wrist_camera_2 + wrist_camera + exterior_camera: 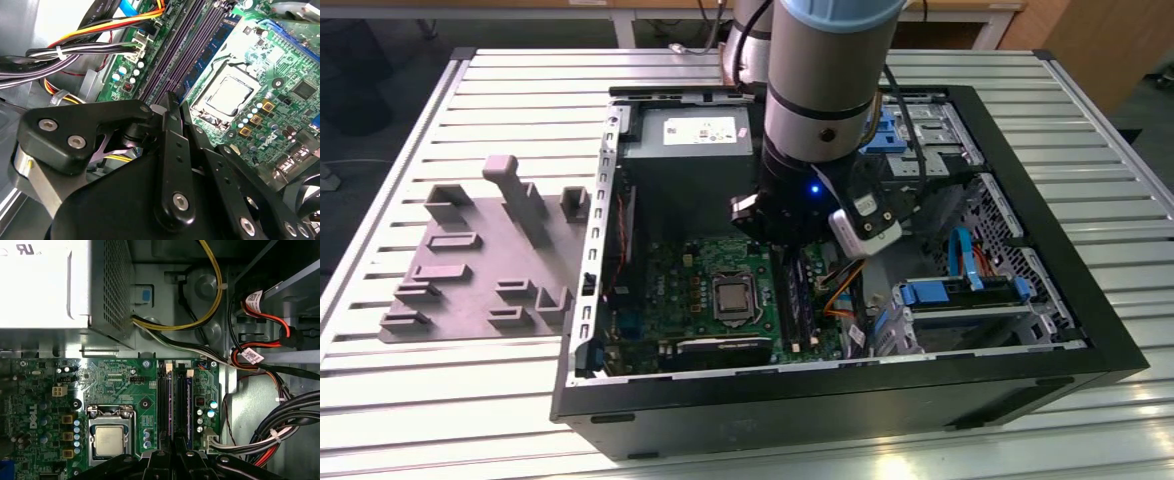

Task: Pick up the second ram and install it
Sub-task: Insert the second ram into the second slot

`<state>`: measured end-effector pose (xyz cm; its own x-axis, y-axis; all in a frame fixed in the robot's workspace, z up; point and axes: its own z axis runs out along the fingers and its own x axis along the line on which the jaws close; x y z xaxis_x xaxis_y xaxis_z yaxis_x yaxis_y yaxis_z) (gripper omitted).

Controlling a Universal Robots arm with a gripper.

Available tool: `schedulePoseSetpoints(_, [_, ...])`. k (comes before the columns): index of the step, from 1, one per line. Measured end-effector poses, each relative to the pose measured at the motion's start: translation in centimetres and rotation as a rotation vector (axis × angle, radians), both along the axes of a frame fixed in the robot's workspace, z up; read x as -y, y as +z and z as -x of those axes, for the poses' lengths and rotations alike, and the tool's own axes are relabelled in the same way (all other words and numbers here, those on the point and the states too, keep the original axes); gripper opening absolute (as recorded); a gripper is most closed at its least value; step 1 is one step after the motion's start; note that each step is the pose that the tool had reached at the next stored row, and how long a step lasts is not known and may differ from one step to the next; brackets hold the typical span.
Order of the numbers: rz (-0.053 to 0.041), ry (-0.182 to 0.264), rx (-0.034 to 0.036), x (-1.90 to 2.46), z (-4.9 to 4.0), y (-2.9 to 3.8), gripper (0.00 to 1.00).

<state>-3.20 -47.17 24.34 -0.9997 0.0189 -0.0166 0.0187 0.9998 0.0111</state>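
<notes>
The second ram (207, 55) is a thin dark blue stick with a row of chips. It stands on edge in one of the long black sockets (187, 47) on the green board, beside the processor socket (227, 97). My gripper (175, 102) is down inside the open computer case with its two fingers closed tight, and the stick runs out from between the tips. The stick (189, 405) and the gripper (174, 454) also appear in the first wrist view. In the exterior view the gripper (781, 238) hangs over the board's middle, with the stick (790, 290) below it.
Bundled cables (75, 50) crowd the side of the sockets away from the processor. The metal power supply box (60, 285) fills one end of the case (854, 400), and blue drive brackets (961, 295) sit on the exterior view's right. A grey holder plate (480, 260) with upright posts lies outside the case.
</notes>
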Motion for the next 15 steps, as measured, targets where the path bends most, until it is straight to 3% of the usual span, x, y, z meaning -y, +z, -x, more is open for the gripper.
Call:
schedulePoseSetpoints(9, [-0.0002, 0.0, 0.0001, 0.0, 0.0, -0.05, 0.14])
schedulePoseSetpoints(15, [-0.0002, -0.006, -0.0002, 0.0, -0.12, -0.81, 0.14])
